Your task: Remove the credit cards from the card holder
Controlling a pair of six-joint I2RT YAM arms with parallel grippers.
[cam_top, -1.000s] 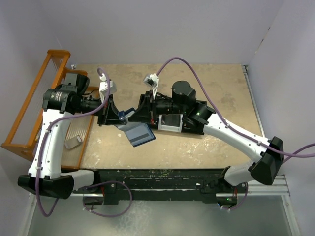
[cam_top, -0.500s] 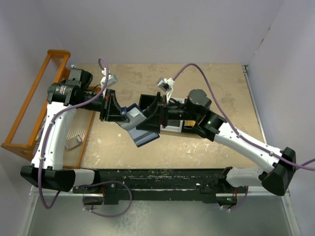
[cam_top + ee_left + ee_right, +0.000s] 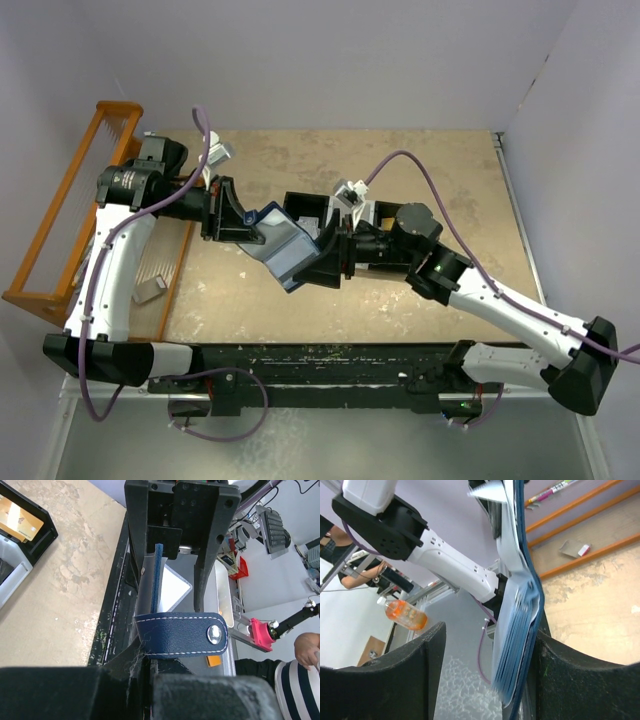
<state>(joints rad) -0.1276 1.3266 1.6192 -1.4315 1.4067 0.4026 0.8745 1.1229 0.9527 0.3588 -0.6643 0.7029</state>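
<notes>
The card holder (image 3: 287, 245), a navy folding wallet, hangs in the air over the table, spread open. My left gripper (image 3: 238, 218) is shut on its left flap. In the left wrist view its snap strap (image 3: 180, 635) crosses just past my left gripper (image 3: 147, 680), and a white card (image 3: 173, 587) shows beyond. My right gripper (image 3: 325, 252) is open and straddles the holder's free side. In the right wrist view the pale blue leaves (image 3: 519, 630) lie against the right finger (image 3: 570, 680), with a wide gap to the left one. A gold card (image 3: 20, 522) lies in the black tray (image 3: 42, 540).
The black compartment tray (image 3: 303, 206) sits mid-table behind the arms. An orange wooden rack (image 3: 70, 230) stands along the left edge with a small grey block (image 3: 150, 290) by it. An orange bottle (image 3: 405, 615) stands off the table.
My right gripper opened, swung toward the near side and now straddles the card holder. The left arm shifted the holder slightly right and tilted it.
</notes>
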